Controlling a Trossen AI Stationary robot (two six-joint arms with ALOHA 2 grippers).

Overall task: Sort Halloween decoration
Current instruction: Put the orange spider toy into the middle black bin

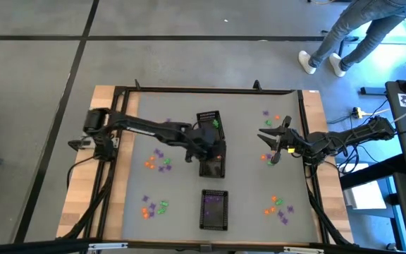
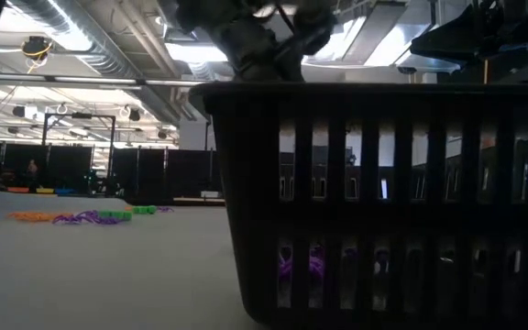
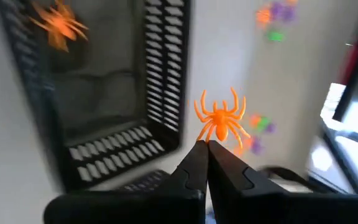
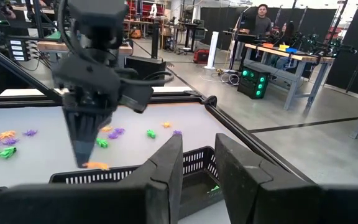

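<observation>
My left gripper (image 1: 216, 149) hangs over the middle black mesh tray (image 1: 212, 168) and is shut on a tiny orange plastic spider (image 3: 221, 118). The right wrist view shows the same gripper (image 4: 84, 155) pointing down, with the spider (image 4: 96, 165) just above the tray's rim (image 4: 104, 177). Another orange spider (image 3: 59, 25) lies inside this tray. My right gripper (image 1: 272, 139) waits open above the table's right part, next to a few trinkets (image 1: 271, 116). The far tray (image 1: 208, 121) holds green pieces. Purple ones lie in the near tray (image 1: 215, 209). My left gripper pinches the orange spider by one end of its body (image 3: 209, 139) between its two fingertips (image 3: 197, 152). It comes from above, pointing down. The spider is lifted clear and sticks out beyond the tips, legs spread, over the tray's edge.
Clusters of orange, green and purple trinkets lie on the grey mat at left centre (image 1: 157, 161), near left (image 1: 154, 207) and near right (image 1: 278, 207). The near tray (image 2: 383, 202) fills the right part of the low view. A black frame (image 1: 210, 90) borders the table. A person stands beyond the far edge.
</observation>
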